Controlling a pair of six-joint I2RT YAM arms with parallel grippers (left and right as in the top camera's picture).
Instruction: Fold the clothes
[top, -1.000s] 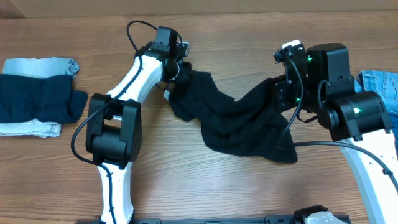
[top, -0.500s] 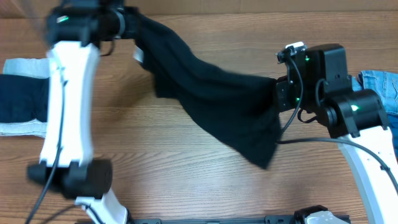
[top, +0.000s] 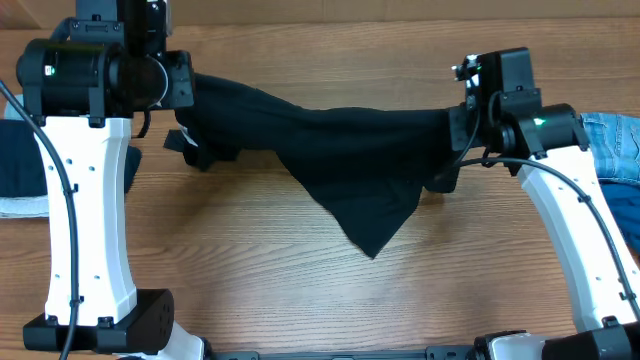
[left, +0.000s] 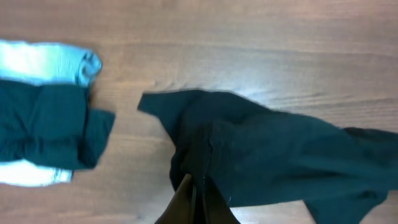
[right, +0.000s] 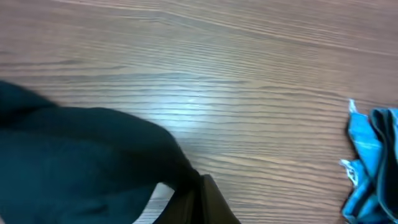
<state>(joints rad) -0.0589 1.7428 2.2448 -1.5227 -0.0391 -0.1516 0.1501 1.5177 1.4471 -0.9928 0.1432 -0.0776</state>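
Black garment (top: 340, 150): stretched between left jaws and right jaws (both pinching it); navy pile (top: 15, 160) left, denim (top: 612, 140) right.

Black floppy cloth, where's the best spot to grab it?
Probably the loose pointed corner of the black cloth garment, coming from the table's near edge: it sticks out free that way, while the left gripper and right gripper pinch both ends.
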